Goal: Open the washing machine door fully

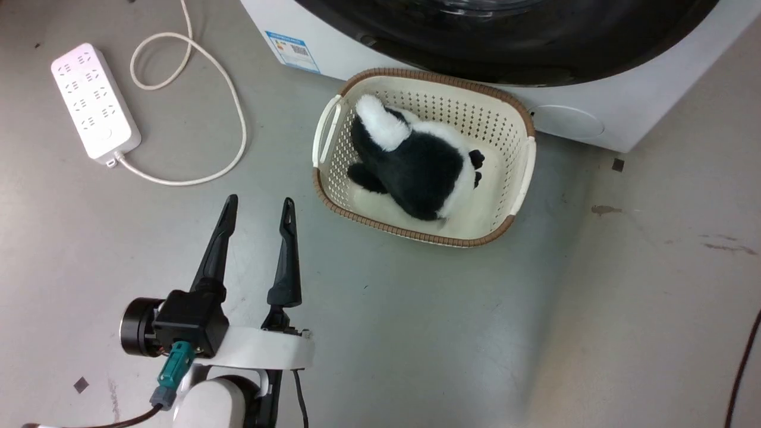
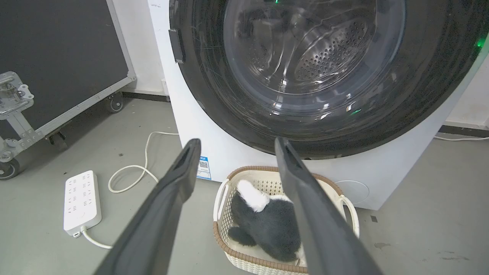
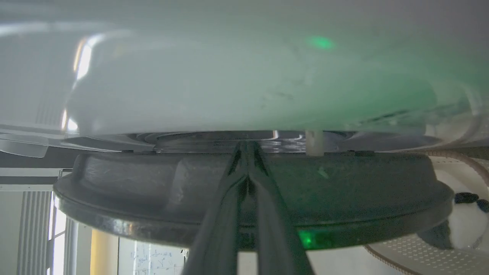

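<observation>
The washing machine (image 1: 594,119) is a white box across the top of the head view. Its door (image 1: 535,47) is a glossy black disc; in the left wrist view the door (image 2: 237,114) covers the front, with the steel drum showing through its glass bowl. My right gripper (image 3: 248,147) is shut, its tips poking into the narrow gap between the door's rim (image 3: 153,183) and the white front (image 3: 229,88). Nothing shows between its fingers. My left gripper (image 1: 260,201) hangs open over the floor, left of the basket, pointing toward the door (image 2: 237,142).
A cream basket (image 1: 416,235) holding a black-and-white plush toy (image 1: 416,166) stands on the floor right under the door. A white power strip (image 1: 95,101) and its looped cord (image 1: 238,119) lie at the left. A black wheeled case (image 2: 57,57) stands left of the machine.
</observation>
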